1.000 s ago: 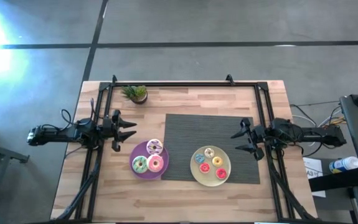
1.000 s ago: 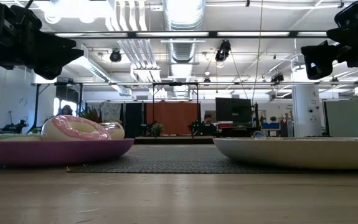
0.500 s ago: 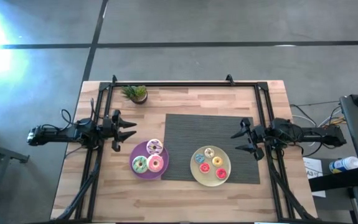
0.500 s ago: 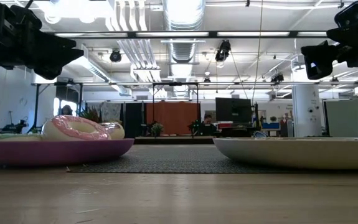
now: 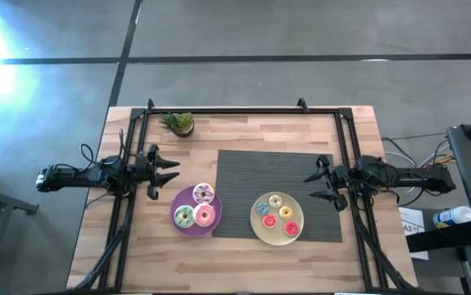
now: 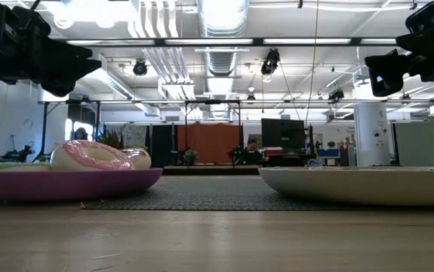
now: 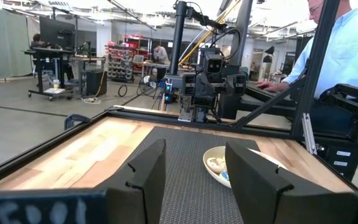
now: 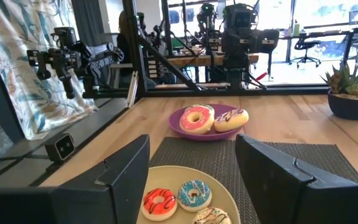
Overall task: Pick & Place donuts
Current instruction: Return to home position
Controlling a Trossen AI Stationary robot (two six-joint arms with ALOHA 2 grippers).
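Note:
Three larger donuts lie on the purple plate (image 5: 178, 201): a green one (image 5: 184, 216), a pink one (image 5: 205, 215) and a pale one with dark stripes (image 5: 204, 193). Several smaller donuts lie on the yellow plate (image 5: 257, 232), among them blue (image 5: 263, 208), orange (image 5: 285, 213) and red (image 5: 291, 229). My left gripper (image 5: 176, 170) hovers open above the table, left of the purple plate. My right gripper (image 5: 309, 187) hovers open, right of the yellow plate. The right wrist view shows the pink donut (image 8: 197, 118), the striped one (image 8: 231, 118), and red (image 8: 160, 202) and blue (image 8: 194, 194) small ones.
Both plates sit on or at the edge of a dark woven mat (image 5: 276, 176) on the wooden table (image 5: 137, 246). A small potted plant (image 5: 178, 123) stands near the far edge. A black frame rail (image 5: 243, 111) runs along the far side. A person (image 7: 347, 43) stands beyond the table.

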